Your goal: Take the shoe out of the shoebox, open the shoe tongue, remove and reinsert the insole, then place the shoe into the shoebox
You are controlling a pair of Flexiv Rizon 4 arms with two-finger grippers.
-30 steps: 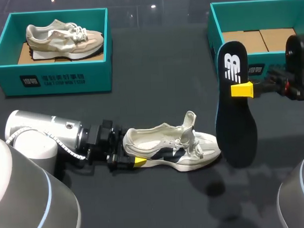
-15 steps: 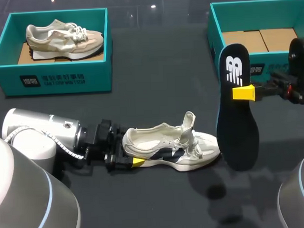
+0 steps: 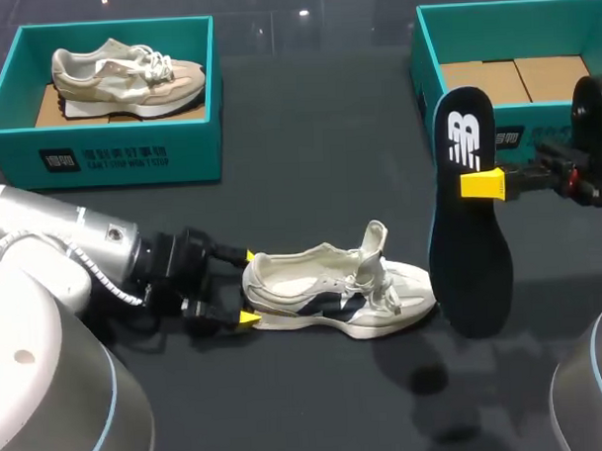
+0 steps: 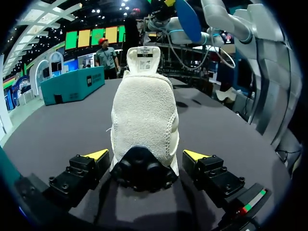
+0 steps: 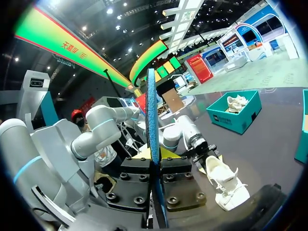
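A white shoe (image 3: 333, 294) stands on its sole mid-table, tongue pulled up, heel toward my left arm. My left gripper (image 3: 247, 287) is open at the heel, one yellow tip on each side. In the left wrist view the heel (image 4: 144, 115) sits between the spread fingers of that gripper (image 4: 146, 156), which do not clamp it. My right gripper (image 3: 478, 183) is shut on a black insole (image 3: 468, 239), which hangs upright just right of the shoe's toe. The right wrist view has the insole (image 5: 153, 120) edge-on in the gripper (image 5: 155, 159), with the shoe (image 5: 226, 185) lower down beyond it.
A teal shoebox (image 3: 111, 158) at the back left holds a second, beige shoe (image 3: 128, 73). Another teal shoebox (image 3: 424, 63) stands at the back right, brown cardboard on its floor, close behind the right gripper.
The left gripper has opened wider around the heel and drawn back a little to the left. The right gripper and insole shifted slightly right, then held still.
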